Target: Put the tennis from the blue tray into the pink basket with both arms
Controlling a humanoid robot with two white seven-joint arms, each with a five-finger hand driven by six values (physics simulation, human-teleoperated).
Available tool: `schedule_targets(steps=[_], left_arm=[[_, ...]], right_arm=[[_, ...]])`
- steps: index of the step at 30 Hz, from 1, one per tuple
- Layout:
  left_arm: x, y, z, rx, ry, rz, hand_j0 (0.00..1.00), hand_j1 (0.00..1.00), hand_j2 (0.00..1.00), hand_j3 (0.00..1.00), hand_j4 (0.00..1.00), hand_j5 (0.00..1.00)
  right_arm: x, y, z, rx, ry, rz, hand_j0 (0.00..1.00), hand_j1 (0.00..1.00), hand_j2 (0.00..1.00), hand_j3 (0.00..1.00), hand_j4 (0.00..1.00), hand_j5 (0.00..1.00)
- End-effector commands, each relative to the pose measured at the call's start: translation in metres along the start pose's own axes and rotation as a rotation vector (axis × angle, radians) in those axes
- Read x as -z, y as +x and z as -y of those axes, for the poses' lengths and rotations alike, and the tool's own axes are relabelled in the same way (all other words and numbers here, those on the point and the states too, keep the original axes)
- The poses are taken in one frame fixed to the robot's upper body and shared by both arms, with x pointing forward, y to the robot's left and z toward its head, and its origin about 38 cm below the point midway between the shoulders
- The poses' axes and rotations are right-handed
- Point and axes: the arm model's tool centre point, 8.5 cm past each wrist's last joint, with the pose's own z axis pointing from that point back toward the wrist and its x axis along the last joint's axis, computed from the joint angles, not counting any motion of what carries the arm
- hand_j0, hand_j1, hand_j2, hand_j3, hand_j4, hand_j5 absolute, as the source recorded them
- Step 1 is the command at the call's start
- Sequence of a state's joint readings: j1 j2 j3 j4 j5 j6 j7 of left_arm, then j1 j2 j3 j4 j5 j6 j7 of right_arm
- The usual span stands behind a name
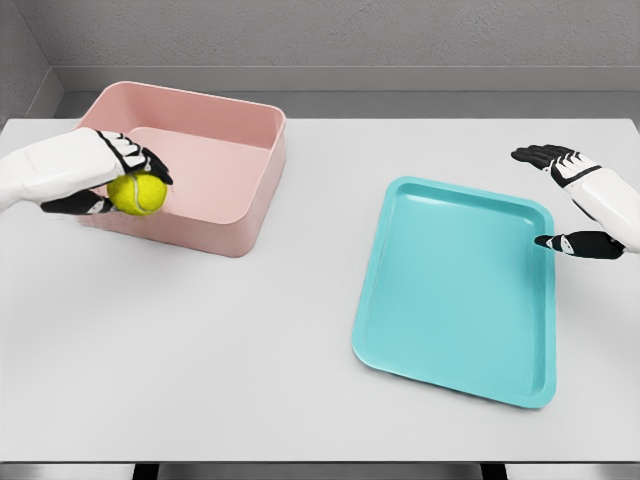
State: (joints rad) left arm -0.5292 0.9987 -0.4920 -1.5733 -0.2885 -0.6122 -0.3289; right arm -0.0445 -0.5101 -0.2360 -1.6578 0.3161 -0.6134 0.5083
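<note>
Fuzzy round tennis ball (137,194) pinched in left hand (118,172) beside boxy pink basket (255,190); right hand (572,205) spread.

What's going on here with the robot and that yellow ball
The robot's left hand holds a yellow tennis ball, fingers curled over it, at the near left corner of the pink basket. The ball is not yet inside: it hangs at the basket's front wall. The blue tray on the right side of the white table lies empty. The right hand hovers open by the tray's far right edge, holding nothing.
</note>
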Motion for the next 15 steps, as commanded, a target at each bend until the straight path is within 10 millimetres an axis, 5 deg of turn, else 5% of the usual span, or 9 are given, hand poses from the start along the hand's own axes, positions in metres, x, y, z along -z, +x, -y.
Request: schedule_targets(steps=[1, 8, 15], left_arm=[[0.001, -0.012, 0.010, -0.044, 0.006, -0.031, 0.59, 0.59, 0.59, 0.59, 0.59, 0.59], [-0.006, -0.052, 0.010, -0.090, 0.029, -0.144, 0.59, 0.59, 0.59, 0.59, 0.59, 0.59], [0.023, -0.082, 0.016, -0.166, 0.035, -0.197, 0.60, 0.60, 0.60, 0.60, 0.60, 0.60]], right_arm=[[0.000, 0.000, 0.001, 0.006, -0.005, 0.001, 1.00, 1.00, 1.00, 1.00, 1.00, 1.00], [0.000, 0.000, 0.001, 0.006, -0.005, 0.001, 1.00, 1.00, 1.00, 1.00, 1.00, 1.00], [0.000, 0.000, 0.001, 0.006, -0.005, 0.001, 1.00, 1.00, 1.00, 1.00, 1.00, 1.00]])
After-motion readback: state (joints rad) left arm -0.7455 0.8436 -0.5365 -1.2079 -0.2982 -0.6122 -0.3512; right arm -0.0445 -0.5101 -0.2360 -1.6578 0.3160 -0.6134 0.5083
